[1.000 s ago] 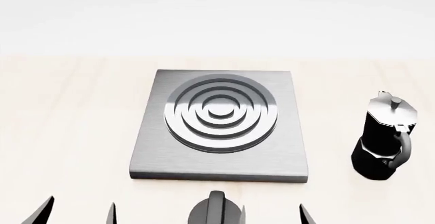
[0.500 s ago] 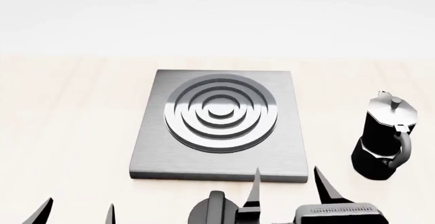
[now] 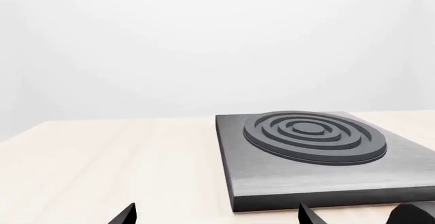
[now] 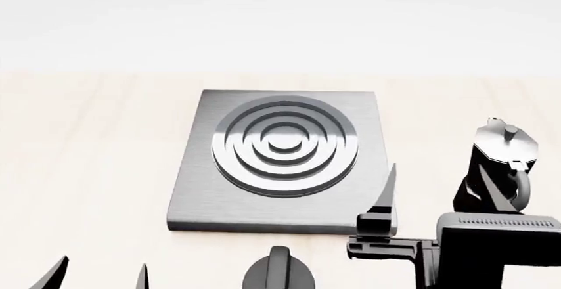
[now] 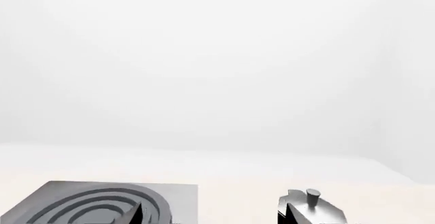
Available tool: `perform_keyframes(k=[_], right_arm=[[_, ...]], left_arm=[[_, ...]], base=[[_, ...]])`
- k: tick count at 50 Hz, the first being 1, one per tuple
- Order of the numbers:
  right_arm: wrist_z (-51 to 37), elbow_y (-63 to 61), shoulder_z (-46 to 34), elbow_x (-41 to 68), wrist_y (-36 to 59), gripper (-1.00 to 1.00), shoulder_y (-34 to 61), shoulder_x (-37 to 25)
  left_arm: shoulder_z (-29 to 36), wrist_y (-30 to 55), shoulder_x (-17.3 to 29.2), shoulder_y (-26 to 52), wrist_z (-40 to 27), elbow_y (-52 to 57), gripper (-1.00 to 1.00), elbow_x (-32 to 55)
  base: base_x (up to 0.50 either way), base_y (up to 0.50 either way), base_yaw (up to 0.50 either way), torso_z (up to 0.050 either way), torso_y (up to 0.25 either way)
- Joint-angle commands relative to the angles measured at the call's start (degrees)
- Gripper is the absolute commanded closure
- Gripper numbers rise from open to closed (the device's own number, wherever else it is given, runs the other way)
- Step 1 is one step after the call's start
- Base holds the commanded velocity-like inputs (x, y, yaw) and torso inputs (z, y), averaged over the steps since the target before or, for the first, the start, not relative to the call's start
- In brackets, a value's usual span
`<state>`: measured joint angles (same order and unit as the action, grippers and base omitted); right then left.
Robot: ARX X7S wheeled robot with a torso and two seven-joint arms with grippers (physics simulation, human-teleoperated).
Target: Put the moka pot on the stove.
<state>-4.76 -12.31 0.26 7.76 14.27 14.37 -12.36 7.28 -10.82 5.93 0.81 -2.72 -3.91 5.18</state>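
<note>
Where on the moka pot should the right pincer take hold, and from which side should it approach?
Grip the narrow waist of the moka pot, coming from the robot's side with the open right pincer. The pot stands upright, and its curved handle faces the robot, so straddle or avoid it.

black right claw [image 4: 435, 187], pointed fingers [image 4: 383, 197]

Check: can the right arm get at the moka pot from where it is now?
Probably yes. The right gripper is open, its fingers spread wide beside the moka pot, which stands upright on the table right of the stove. Nothing sits between them.
</note>
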Motion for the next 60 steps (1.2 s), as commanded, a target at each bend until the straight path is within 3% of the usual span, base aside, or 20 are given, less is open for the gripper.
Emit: perform_keyframes(k=[1, 17, 36, 60], right_arm=[[-1.8, -3.3, 2.1, -0.9, 4.5, -1.0, 2.1, -2.1], [-1.5, -0.4, 3.9, 0.3, 6.8, -1.0, 5.8, -4.3], [2.2, 22.6, 11.4, 7.1, 1.6, -1.0, 12.2, -5.1], [4.6, 36.1, 11.8, 7.6, -1.4, -1.0, 15.5, -6.2]], left_arm=[[0.5, -1.0, 0.3, 0.0, 0.3, -0.4, -1.0, 1.4], [1.4, -1.1, 1.1, 0.1, -0.7, -0.4, -1.0, 2.1], [2.3, -1.8, 1.7, 0.3, -1.9, -0.6, -1.0, 2.5], [3.4, -2.0, 2.5, 0.4, -3.0, -0.7, -1.0, 3.2]], base=[[0.0, 0.0, 0.0, 0.0, 0.0], [0.0, 0.0, 0.0, 0.0, 0.0], [0.0, 0.0, 0.0, 0.0, 0.0], [0.0, 0.0, 0.0, 0.0, 0.0]])
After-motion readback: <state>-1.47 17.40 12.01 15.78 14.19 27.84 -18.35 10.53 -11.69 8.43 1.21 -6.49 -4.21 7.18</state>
